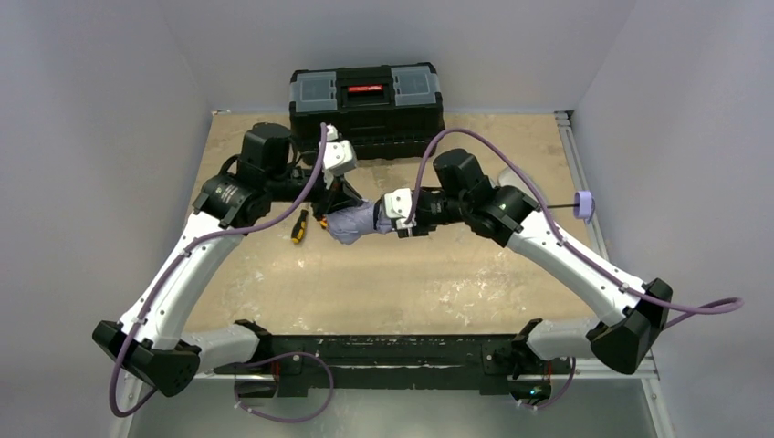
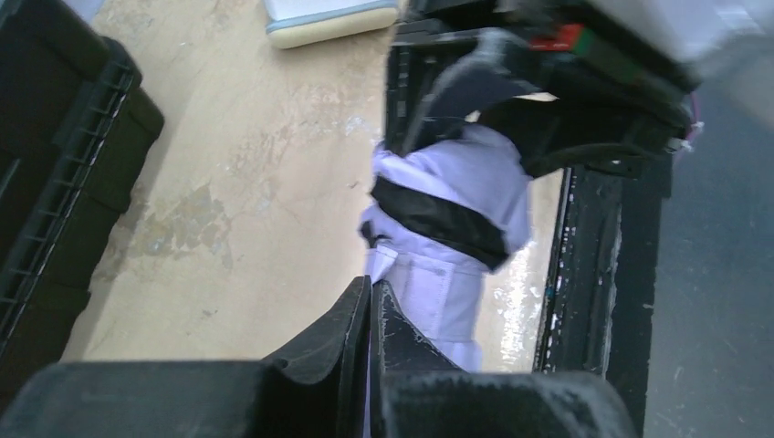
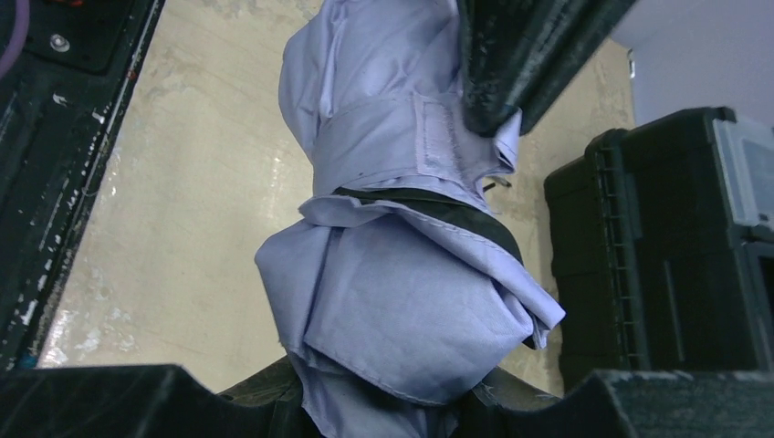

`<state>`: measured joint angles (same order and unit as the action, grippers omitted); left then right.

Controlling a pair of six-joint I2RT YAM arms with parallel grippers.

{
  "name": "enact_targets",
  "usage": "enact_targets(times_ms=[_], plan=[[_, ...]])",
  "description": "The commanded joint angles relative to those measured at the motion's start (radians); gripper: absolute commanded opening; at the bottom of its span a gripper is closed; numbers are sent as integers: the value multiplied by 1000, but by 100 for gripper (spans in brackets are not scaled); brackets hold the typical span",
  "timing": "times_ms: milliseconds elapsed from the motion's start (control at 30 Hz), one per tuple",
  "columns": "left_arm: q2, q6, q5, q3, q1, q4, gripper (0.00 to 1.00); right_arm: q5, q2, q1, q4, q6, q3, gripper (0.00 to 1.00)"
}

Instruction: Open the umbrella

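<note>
The umbrella [image 1: 354,223] is a folded lavender bundle with a black lining edge, held well above the table's middle between both grippers. My right gripper [image 1: 394,217] grips the bundle; in the right wrist view the fabric [image 3: 402,292] fills the gripper [image 3: 383,397]. My left gripper [image 1: 339,199] is shut on a thin fabric tab of the umbrella's wrap strap; in the left wrist view the fingers [image 2: 371,290] pinch it, with the bundle [image 2: 447,210] beyond. The strap [image 3: 402,137] is still wrapped round the bundle. The shaft and the handle stick out beyond my right arm.
A black toolbox [image 1: 365,96] with a red latch stands at the back, close behind the left gripper. A yellow-and-black screwdriver [image 1: 298,228] lies left of the umbrella. The umbrella's purple handle shows at the right edge. A pale cream-edged object [image 2: 333,18] lies on the table.
</note>
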<state>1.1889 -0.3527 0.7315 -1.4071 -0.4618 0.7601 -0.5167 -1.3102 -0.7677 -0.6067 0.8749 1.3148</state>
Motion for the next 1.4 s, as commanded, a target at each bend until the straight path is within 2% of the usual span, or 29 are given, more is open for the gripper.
enact_targets(times_ms=[0, 200, 267, 367, 467, 533, 633, 767, 900, 1000, 1067, 1133, 1167, 1267, 1300, 1367], plan=[[38, 111, -189, -10, 26, -98, 0, -65, 91, -47, 81, 127, 6, 0], [77, 125, -247, 7, 33, -73, 0, -65, 135, -67, 169, 120, 15, 0], [76, 120, -237, 20, 37, -73, 0, -37, 152, -67, 232, 61, -10, 0], [77, 139, -139, 36, 74, -65, 0, 54, 150, -66, 324, -58, -39, 0], [58, 167, 119, 83, 164, -59, 0, 217, 117, -39, 362, -166, -47, 0], [17, 145, 207, 128, 189, -58, 0, 259, 95, 9, 354, -234, -42, 0], [-76, 165, 264, 198, 186, -122, 0, 262, 64, 67, 337, -307, -34, 0], [-97, 216, 317, 190, 164, -148, 0, 204, 12, 123, 315, -401, 15, 0], [-104, 400, 349, 126, 161, -269, 0, 152, -2, 129, 233, -307, 9, 0], [-94, 515, 308, 72, 161, -356, 0, 128, 13, 128, 196, -273, -37, 0], [-84, 597, 216, 34, 161, -414, 0, 107, 9, 127, 148, -234, -39, 0], [-70, 632, 46, -7, 161, -438, 0, 51, -6, 127, 78, -195, -16, 0], [-55, 632, -101, -29, 161, -417, 0, 18, -11, 127, 50, -179, -6, 0], [42, 552, -390, -141, 164, -258, 0, -75, -8, 127, 16, -160, 12, 0], [72, 515, -428, -168, 177, -210, 21, -103, -4, 127, 18, -173, 16, 0], [104, 450, -370, -197, 204, -135, 60, -162, -4, 128, 43, -248, 32, 0]])
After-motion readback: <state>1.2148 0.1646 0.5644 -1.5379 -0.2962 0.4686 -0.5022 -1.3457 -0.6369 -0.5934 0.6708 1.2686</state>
